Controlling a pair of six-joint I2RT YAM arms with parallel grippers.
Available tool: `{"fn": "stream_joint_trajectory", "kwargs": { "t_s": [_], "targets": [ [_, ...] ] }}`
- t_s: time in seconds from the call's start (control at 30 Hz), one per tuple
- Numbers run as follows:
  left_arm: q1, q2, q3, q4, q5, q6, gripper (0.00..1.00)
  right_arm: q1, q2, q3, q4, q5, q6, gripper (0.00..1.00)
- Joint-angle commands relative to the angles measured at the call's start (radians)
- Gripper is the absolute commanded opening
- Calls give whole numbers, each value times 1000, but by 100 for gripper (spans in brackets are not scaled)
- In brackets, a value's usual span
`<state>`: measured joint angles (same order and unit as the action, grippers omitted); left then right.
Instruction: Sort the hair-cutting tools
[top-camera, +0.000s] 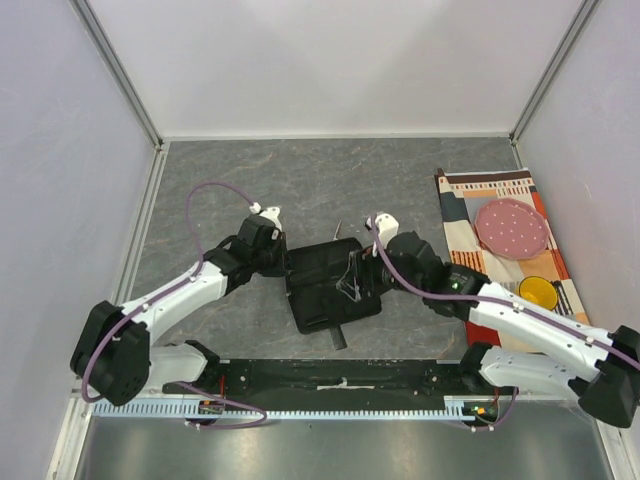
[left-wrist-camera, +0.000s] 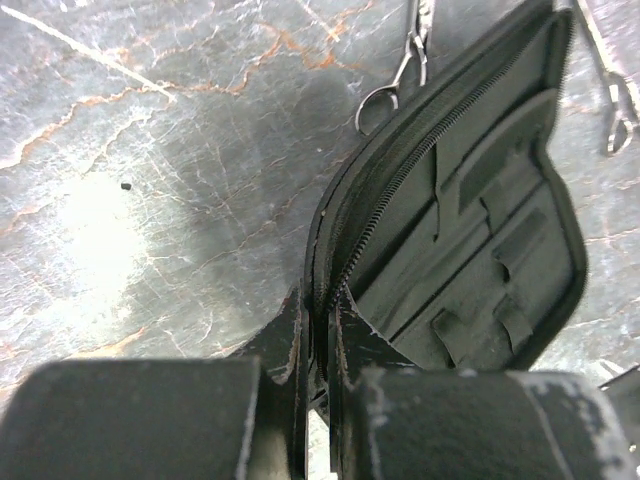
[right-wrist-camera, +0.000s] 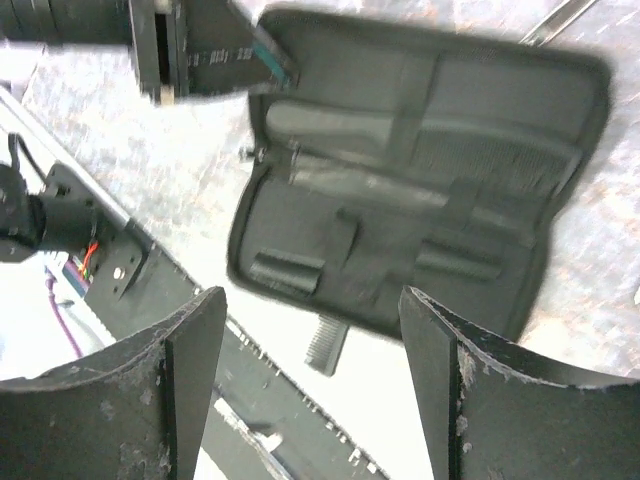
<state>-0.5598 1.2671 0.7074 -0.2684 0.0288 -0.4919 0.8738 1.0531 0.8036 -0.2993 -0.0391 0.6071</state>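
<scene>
The strapped comb (right-wrist-camera: 400, 140) sits inside the open pouch (right-wrist-camera: 400, 260). A second comb (right-wrist-camera: 325, 345) pokes out from under its 6 o'clock edge, pinned there. In the left wrist view, one pair of scissors (left-wrist-camera: 398, 72) and the other pair (left-wrist-camera: 615, 100) lie on the worktop (left-wrist-camera: 150, 150) at 12 and 2 o'clock. Your left gripper (left-wrist-camera: 318, 330) pinches the zipper edge, probably to steady the pouch. Your right gripper (right-wrist-camera: 308, 300) hovers overhead, fingers apart.

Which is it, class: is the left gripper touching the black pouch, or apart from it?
Touching. The left wrist view shows the left gripper with both fingers pinched on the zipped edge of the pouch, with no gap between them.
</scene>
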Motion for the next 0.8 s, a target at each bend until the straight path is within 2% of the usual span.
{"fn": "stream_joint_trajectory", "kwargs": {
  "t_s": [0.0,0.1,0.23,0.53,0.77],
  "targets": [
    [0,-92,12,-14,-11,21,2,178,-15,6,-144,181,123,78],
    [1,-118,40,-29,-23,15,2,322,22,2,-155,267,181,77],
    [1,-117,73,-48,-62,30,2,436,108,17,-176,428,272,77],
    [14,-60,127,-55,-133,76,2,514,363,42,-150,531,390,76],
    [20,-15,124,-26,-110,79,2,516,450,32,-93,545,407,70]
  ]
}}
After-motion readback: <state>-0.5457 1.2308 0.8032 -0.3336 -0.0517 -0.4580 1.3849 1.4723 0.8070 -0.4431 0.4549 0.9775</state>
